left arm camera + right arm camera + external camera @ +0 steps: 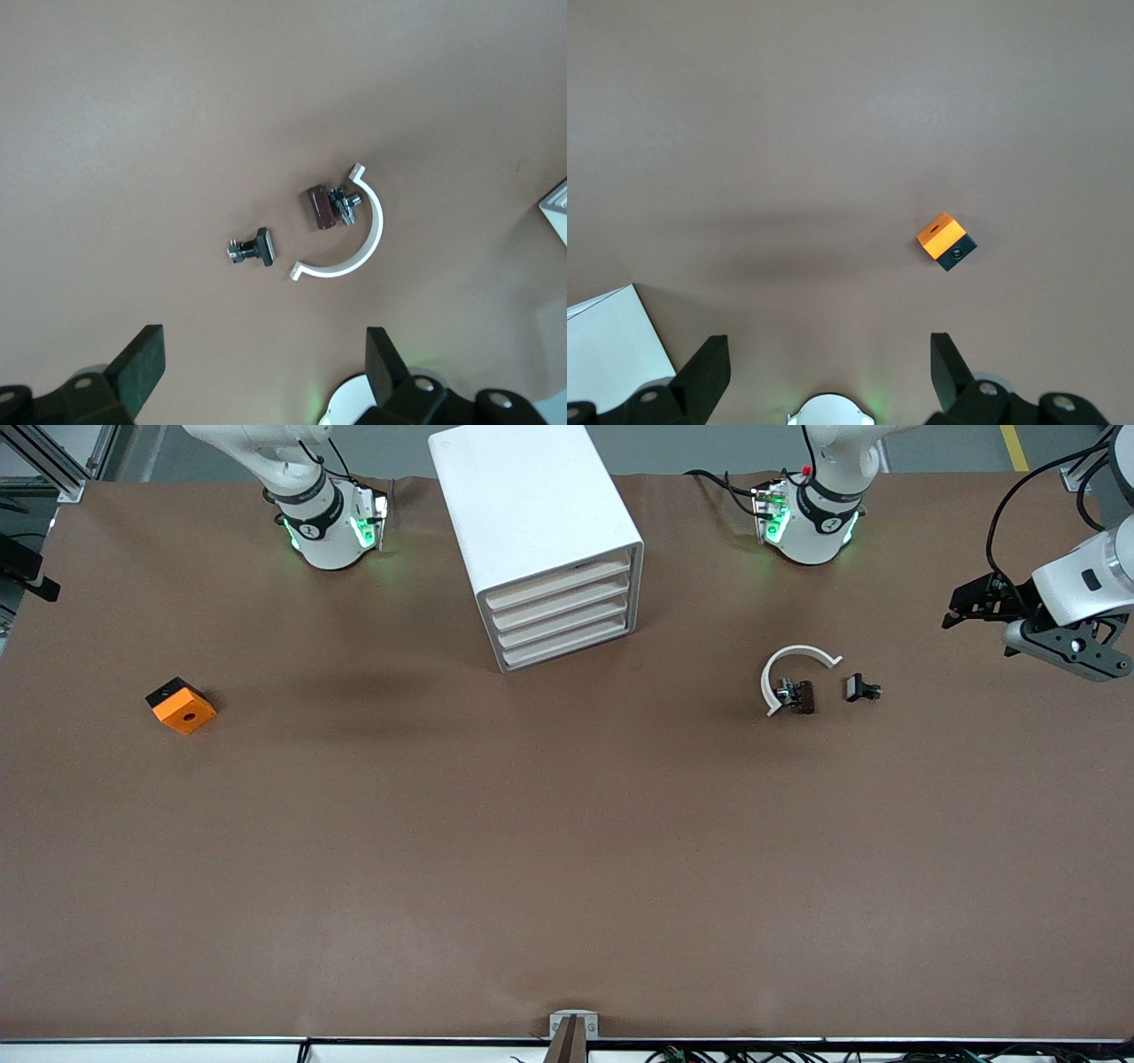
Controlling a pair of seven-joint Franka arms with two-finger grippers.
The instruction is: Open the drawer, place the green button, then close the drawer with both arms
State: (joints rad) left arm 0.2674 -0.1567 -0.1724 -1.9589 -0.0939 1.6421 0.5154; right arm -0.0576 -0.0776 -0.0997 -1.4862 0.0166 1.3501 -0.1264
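The job looks done: the left arm is still drawing back, the right one is waiting high, left gripper (257, 372) and right gripper (824, 372) gaping empty; the drawer is shut again.

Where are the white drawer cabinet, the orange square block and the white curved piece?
White drawer cabinet (532, 505), front view, on its top face.
Orange square block (183, 710), front view, on its orange face.
White curved piece (372, 241), left wrist view, on its arc.
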